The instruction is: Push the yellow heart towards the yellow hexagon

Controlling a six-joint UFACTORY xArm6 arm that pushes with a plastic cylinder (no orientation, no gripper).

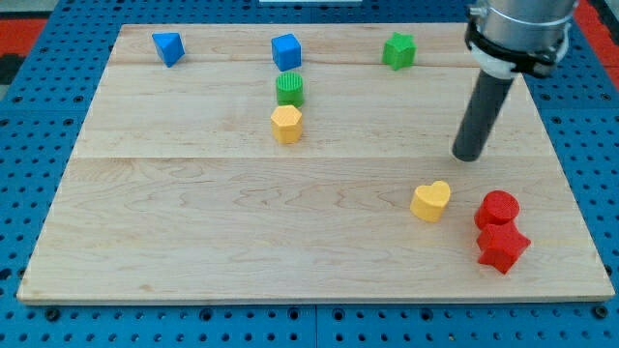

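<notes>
My tip (469,155) is the bottom end of a dark, straight rod that comes down from the arm at the view's top right. It has no jaws, so it cannot open or close, and it holds nothing. It rests on the wooden board (193,222) and touches no block. The yellow heart (431,201) is the closest block. It sits near my tip, a little lower in the view and a bit to the left, with bare wood between them. Just to the right of the heart is the red cylinder (497,208), and the red star (502,247) sits right under it, touching it or almost touching it. The yellow hexagon (286,124) is well apart from the heart, far to the left and higher up, near the middle of the board. The green cylinder (289,88) sits just above the hexagon, very close to it. Above that is a blue cube (286,51). Another blue block (168,47), with a slanted shape, is near the board's top left corner. A green block (397,50) with bumpy edges is near the top, left of the rod. The board lies on a blue table with holes (29,174).
</notes>
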